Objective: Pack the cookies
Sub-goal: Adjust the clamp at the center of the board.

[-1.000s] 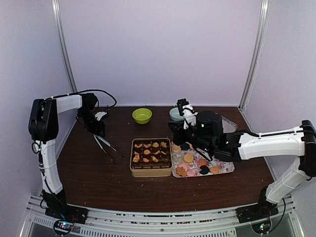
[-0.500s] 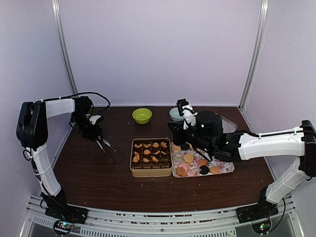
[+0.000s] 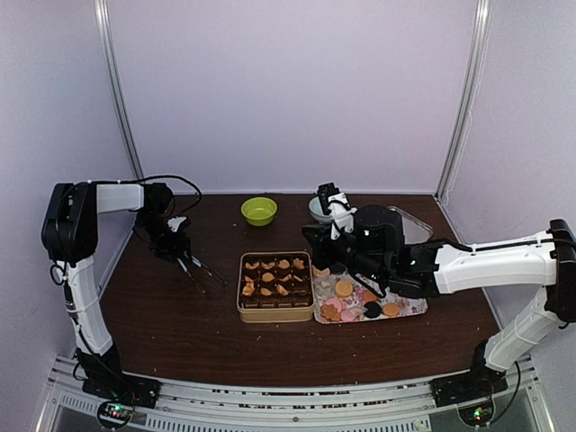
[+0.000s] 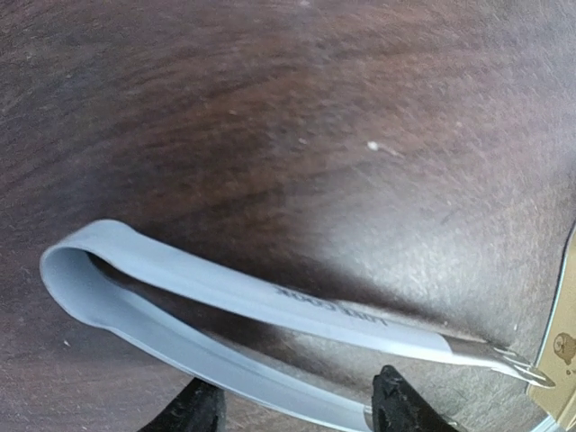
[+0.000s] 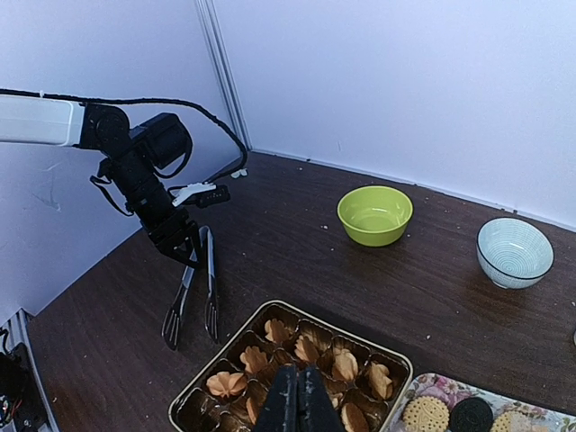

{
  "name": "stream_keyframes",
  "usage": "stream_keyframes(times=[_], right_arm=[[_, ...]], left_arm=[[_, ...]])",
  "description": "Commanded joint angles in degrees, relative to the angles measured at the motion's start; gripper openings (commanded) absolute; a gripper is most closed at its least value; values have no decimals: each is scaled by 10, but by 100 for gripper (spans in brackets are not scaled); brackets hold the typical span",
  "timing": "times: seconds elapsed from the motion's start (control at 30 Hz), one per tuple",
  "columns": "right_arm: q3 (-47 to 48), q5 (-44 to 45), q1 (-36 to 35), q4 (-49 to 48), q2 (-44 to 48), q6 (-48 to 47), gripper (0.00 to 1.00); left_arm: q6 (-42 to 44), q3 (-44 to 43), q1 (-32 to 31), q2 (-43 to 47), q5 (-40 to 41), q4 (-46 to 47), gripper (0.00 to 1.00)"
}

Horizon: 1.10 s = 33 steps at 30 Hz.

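Tan-orange cookies (image 3: 270,275) sit in the brown paper cups of the tan tin (image 3: 275,311). Round tan, pink and dark cookies (image 3: 345,289) lie on a floral tray (image 3: 409,309) to its right. Grey tongs (image 3: 194,267) lie on the table left of the tin. My left gripper (image 3: 176,241) hovers over their handle end, open. In the left wrist view its fingertips (image 4: 398,407) straddle the lower arm of the tongs (image 4: 270,301) without squeezing it. My right gripper (image 5: 298,402) is shut on nothing and hangs above the tin (image 5: 369,345) and its cookies (image 5: 346,364).
A green bowl (image 3: 258,211) stands behind the tin, and a blue-white bowl (image 3: 319,208) is at the back beside the right wrist. A metal lid (image 3: 416,223) lies behind the tray. The back wall and side posts close in the table.
My left gripper has opened wider and shifted slightly toward the tongs' handle, with its arm swinging. The right arm has edged a little to the left. The tongs lie where they were.
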State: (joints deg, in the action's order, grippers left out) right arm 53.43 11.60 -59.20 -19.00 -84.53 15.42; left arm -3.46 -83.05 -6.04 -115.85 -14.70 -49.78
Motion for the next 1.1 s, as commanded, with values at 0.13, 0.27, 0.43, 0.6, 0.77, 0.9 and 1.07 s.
stream_keyframes(times=[0.13, 0.27, 0.43, 0.6, 0.77, 0.9, 1.07], right_arm=[[24, 11, -4, 13, 3, -1, 1], [25, 10, -4, 13, 4, -2, 1], [23, 11, -4, 13, 6, -3, 1], [24, 10, -4, 13, 6, -3, 1], [26, 9, -4, 13, 4, 0, 1], [26, 11, -4, 13, 3, 2, 1], [21, 14, -4, 19, 11, 1, 1]], left_arm=[[1, -6, 25, -11, -4, 24, 47], [8, -4, 25, -10, -1, 26, 40], [23, -22, 26, -19, 8, 15, 27], [55, -50, 21, -18, 12, 7, 22], [112, -88, -11, -13, 59, -9, 22], [160, -109, -36, -29, 86, -35, 21], [120, -107, -28, -12, 94, -45, 34]])
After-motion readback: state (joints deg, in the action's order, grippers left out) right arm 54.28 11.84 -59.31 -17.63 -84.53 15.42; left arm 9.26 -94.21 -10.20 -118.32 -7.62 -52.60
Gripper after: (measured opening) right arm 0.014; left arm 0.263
